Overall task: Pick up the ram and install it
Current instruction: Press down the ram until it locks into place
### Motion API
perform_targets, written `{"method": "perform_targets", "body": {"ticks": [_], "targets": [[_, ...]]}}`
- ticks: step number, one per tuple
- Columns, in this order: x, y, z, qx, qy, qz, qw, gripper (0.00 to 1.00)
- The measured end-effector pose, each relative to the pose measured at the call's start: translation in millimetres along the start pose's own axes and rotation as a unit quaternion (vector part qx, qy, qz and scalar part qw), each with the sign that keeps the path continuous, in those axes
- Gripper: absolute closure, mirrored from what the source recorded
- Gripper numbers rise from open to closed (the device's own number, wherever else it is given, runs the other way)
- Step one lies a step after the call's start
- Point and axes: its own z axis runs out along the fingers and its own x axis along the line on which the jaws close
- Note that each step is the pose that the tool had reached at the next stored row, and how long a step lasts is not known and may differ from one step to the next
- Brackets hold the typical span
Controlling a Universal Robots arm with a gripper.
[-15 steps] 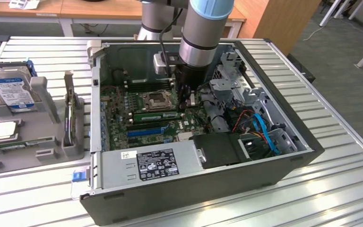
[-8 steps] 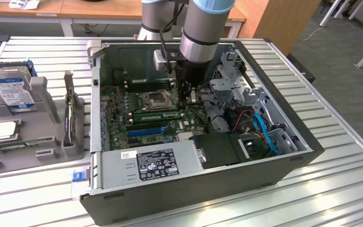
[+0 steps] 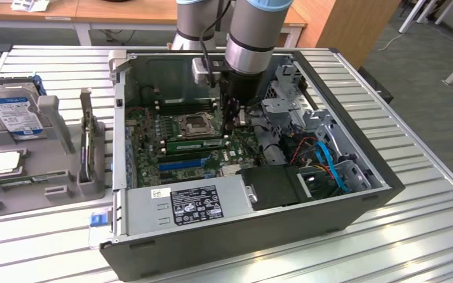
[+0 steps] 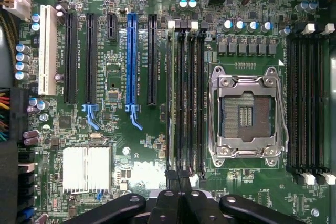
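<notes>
Your tool is closed with nothing in it, pressing down on the ram, which stands in its slot beside the socket, so installation looks nearly done.

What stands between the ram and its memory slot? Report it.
Nothing visible does. The ram sits edge-on along the outer side of the slot bank beside the empty processor socket, its end at the hand; the bank's other slots hold nothing.

White label with black compliance marks on grey metal power supply box illegible, blue-and-white label on silver hard drive illegible, green motherboard silkscreen unreadable
</notes>
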Motion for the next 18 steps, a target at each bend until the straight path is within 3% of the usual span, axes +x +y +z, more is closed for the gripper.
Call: {"method": "perform_targets", "body": {"ticks": [5,18], "targets": [[0.1,4.8,0.1,0.0000,0.0001,0.000,1.0000,0.90],[0.9,49.9,1.6,0.0002,0.0001,0.000,1.0000,0.90]]}}
